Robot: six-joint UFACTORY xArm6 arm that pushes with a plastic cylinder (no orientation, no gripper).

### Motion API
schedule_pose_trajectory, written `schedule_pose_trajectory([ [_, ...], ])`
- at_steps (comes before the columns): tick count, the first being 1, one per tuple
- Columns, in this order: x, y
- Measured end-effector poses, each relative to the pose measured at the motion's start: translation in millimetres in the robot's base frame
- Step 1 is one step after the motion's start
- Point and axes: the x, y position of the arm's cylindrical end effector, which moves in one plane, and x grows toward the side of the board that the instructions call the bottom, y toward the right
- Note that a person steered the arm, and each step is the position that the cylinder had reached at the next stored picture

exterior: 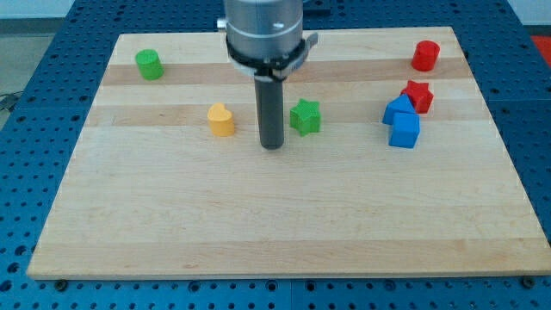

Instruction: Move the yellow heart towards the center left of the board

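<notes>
My tip [272,146], the lower end of a straight dark rod hanging from a grey metal cylinder [263,30], rests on the pale wooden board [275,224] that lies on the blue perforated desk [17,258]. The arm carries no jaws, so nothing opens, closes or clamps on a block; the rod stands upright with its end free of every block.

The yellow plastic heart block [221,120] sits near my tip, on the view's left of it and slightly toward the view's top, with a strip of bare wood between them. The green plastic star block [305,116] lies just beside the rod on the view's right, close but apart.

Further to the view's left and up, the green plastic cylinder block [149,65] stands well apart from my tip. Well to the view's right, two blue plastic blocks [401,122] of unclear shape touch each other, and the red plastic star block [417,96] sits against them. The red plastic cylinder block [425,56] stands near the board's top right corner.

No brand, label or writing can be read anywhere.
</notes>
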Motion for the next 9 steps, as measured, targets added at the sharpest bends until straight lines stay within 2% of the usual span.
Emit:
schedule_pose_trajectory([
  [2,-30.6,-35.9],
  [9,-28.2,-154.0],
])
